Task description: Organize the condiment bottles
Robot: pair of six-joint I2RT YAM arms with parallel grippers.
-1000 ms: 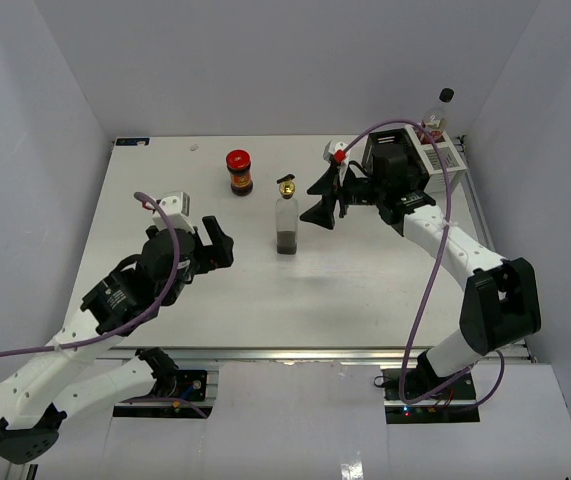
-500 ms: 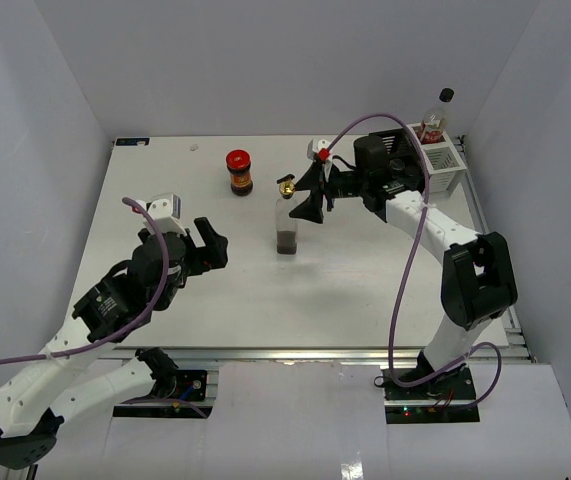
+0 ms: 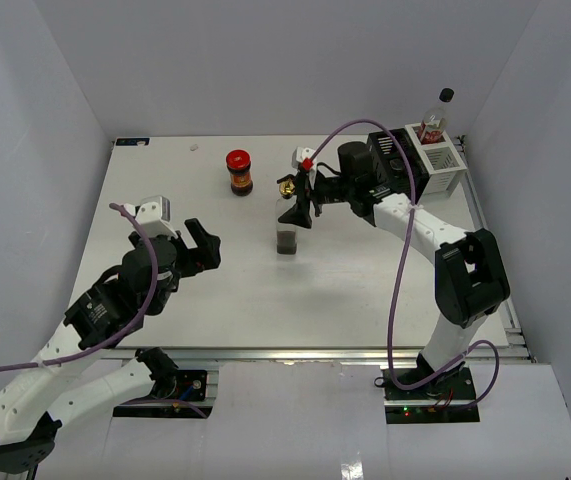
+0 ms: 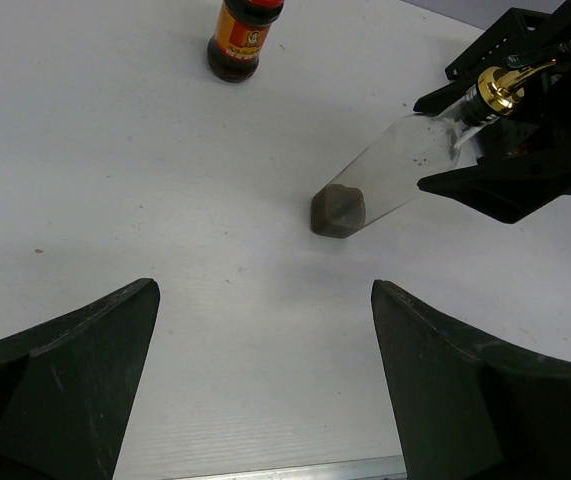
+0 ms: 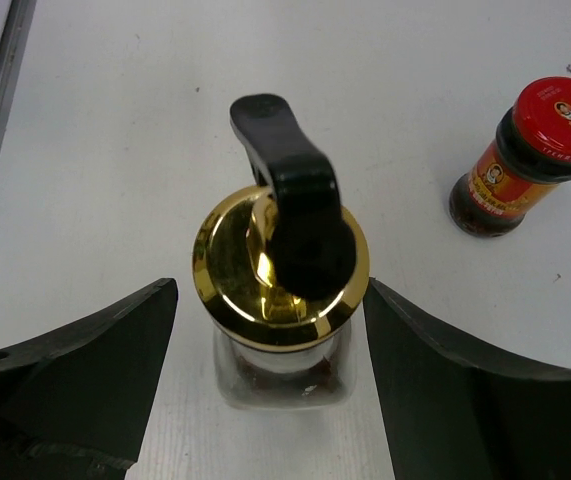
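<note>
The clear gold-topped bottle (image 3: 286, 228) stands upright mid-table. It fills the right wrist view (image 5: 280, 270), with a black spout on its gold cap. My right gripper (image 3: 294, 201) is open, with one jaw on each side of the cap and gaps on both sides (image 5: 270, 292). The dark jar with the red lid (image 3: 239, 172) stands behind and to the left, and shows in both wrist views (image 5: 525, 160) (image 4: 240, 40). The red-labelled bottle (image 3: 433, 122) stands in the rack. My left gripper (image 3: 201, 247) is open and empty, well above bare table (image 4: 265, 290). I see no spice shakers.
The black and white wire rack (image 3: 435, 160) sits at the far right corner, against the right wall. The table's near metal edge (image 4: 295, 468) lies below my left gripper. White walls enclose the table on the left, back and right.
</note>
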